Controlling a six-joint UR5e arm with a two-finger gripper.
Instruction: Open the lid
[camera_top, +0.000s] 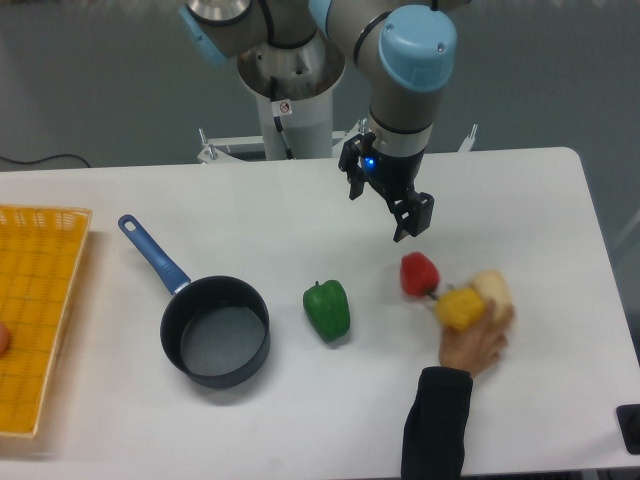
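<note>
From the fixed camera we counted one gripper (390, 201), fingers spread apart, holding nothing, hanging above the white table (520, 200). One dark saucepan (214, 332) with blue handle sat uncovered; we saw no lid anywhere in view. One green pepper (327, 308), one red pepper (419, 274), one yellow object (460, 308) and a pale one (491, 287) at a person's hand (474, 342). Both looked blurred. One yellow basket (35, 310) was cut off at left.

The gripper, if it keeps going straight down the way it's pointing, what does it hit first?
Probably bare table: the gripper points down with nothing visible beneath it. The red pepper lies nearest, seemingly nearer the camera, though depth is unclear.
</note>
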